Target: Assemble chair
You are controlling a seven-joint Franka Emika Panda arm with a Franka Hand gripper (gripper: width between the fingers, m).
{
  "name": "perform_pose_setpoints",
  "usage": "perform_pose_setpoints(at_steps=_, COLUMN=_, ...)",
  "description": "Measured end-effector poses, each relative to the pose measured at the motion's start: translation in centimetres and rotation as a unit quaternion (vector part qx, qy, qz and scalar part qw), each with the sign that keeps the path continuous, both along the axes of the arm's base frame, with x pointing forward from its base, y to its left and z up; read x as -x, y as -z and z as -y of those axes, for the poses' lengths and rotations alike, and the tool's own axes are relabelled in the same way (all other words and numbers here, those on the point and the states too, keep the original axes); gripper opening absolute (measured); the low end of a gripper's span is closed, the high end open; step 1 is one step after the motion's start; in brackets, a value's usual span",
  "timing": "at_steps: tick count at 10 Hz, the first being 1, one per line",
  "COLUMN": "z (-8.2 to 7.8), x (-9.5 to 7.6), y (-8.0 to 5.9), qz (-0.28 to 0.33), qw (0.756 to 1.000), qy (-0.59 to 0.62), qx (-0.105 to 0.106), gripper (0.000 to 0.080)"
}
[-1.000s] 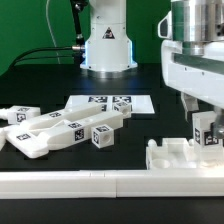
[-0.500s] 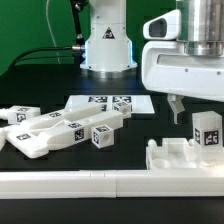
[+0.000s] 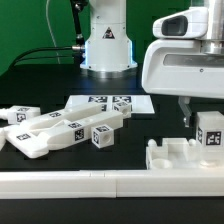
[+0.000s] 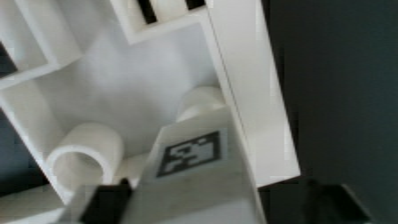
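Note:
The chair's slotted seat block lies at the exterior view's right, behind the front rail. A tagged white chair leg stands upright on it. My gripper hangs over this leg, one dark finger showing beside the leg's top. In the wrist view the leg runs between both fingertips, which stand open around it. The seat block lies pale behind the leg. Other chair parts lie loose at the exterior view's left.
A small tagged block sits beside the loose parts. The marker board lies flat behind them. A long plain white rail runs along the front. The arm's white base stands at the back.
My gripper let go of the leg, which stayed upright. It then shifted slightly to the exterior view's right, and its fingers began closing around the leg's top.

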State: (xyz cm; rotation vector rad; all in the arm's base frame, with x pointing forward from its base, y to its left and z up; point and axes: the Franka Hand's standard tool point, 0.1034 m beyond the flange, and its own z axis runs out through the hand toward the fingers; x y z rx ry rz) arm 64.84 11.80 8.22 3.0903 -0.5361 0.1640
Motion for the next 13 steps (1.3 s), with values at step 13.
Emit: perform_pose_setpoints(at_steps=13, z=-0.41, x=0.1, y=0.51, qz=-0.017, qw=0.874, qy=0.48, qx=-0.079, gripper=0.0454)
